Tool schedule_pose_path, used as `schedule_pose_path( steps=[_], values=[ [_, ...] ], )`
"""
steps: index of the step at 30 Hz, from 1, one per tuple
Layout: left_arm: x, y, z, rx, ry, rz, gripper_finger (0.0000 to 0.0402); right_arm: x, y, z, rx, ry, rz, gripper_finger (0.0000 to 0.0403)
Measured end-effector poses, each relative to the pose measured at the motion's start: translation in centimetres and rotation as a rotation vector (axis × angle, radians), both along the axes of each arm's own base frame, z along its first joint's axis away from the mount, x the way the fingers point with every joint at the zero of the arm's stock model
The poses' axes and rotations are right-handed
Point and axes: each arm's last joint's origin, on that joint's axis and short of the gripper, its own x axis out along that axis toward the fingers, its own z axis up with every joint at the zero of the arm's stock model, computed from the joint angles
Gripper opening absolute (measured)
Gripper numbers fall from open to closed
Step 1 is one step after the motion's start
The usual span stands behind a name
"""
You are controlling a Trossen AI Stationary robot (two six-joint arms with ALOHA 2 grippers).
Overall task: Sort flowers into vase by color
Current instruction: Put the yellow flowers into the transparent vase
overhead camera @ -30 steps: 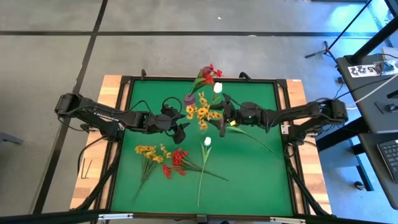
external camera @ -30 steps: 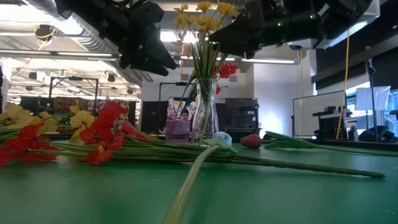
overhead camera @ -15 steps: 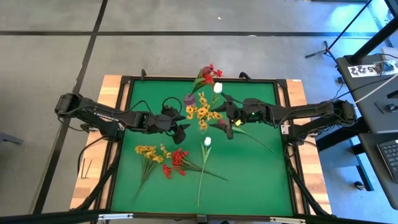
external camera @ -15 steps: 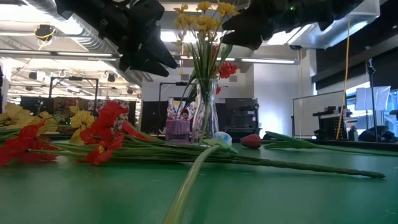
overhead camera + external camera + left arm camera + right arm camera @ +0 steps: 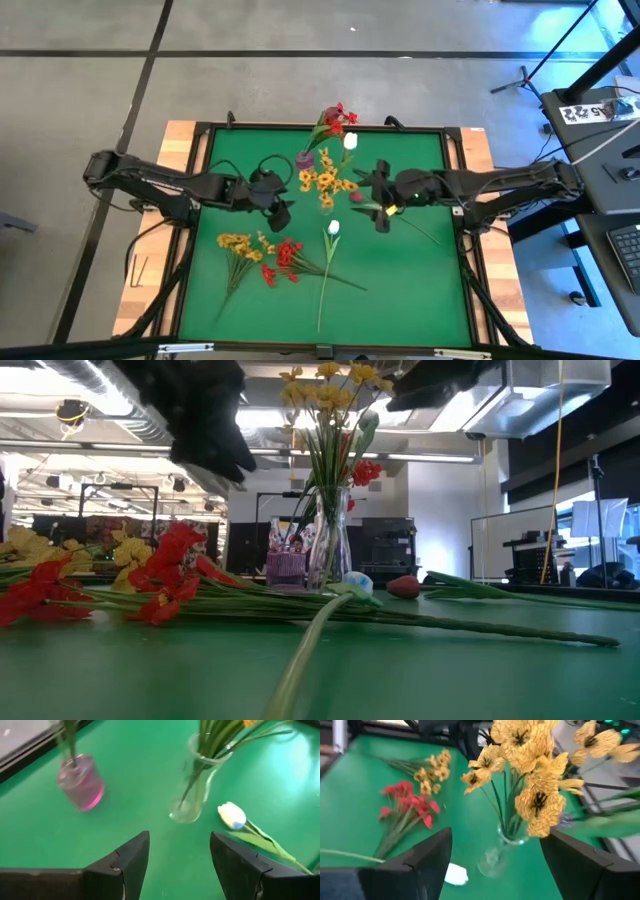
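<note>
High view shows the left gripper (image 5: 284,215) hovering over the green table (image 5: 400,290) just left of the clear glass vase (image 5: 192,795) that holds a spray of yellow blossoms (image 5: 323,182), its fingers spread with nothing between them; the right gripper (image 5: 381,197) hangs just right of that vase, jaws released and empty. A small pink glass vase (image 5: 81,787) stands just beside the clear one, holding red blossoms (image 5: 337,118); a white tulip (image 5: 333,228) lies near the clear vase; a second yellow spray (image 5: 237,245) and a red spray (image 5: 283,260) lie flat nearer the front edge.
</note>
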Motion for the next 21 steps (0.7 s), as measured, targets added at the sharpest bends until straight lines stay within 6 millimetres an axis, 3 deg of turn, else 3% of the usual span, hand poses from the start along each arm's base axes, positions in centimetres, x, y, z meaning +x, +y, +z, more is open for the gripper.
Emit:
schedule_pose_path(
  steps=[7, 11, 17, 21],
  values=[
    [-0.6, -1.2, 3.4, -0.182, 0.016, -0.005, 0.0204, -1.7, 1.7, 1.6, -0.045, 0.073, -0.057, 0.0301],
    [-1.0, -2.8, 3.2, -0.357, 0.06, -0.055, 0.0204, -2.4, 2.6, 1.4, -0.037, 0.117, -0.063, 0.0301],
    [-3.3, -5.6, 2.0, -0.57, 0.252, 0.073, 0.0204, -3.6, 3.5, 0.6, -0.082, 0.201, -0.136, 0.0301],
    [-4.0, -8.6, 1.9, -0.675, 0.316, -0.037, 0.0204, -4.0, 3.8, 0.3, -0.081, 0.222, -0.167, 0.0301]
  ],
)
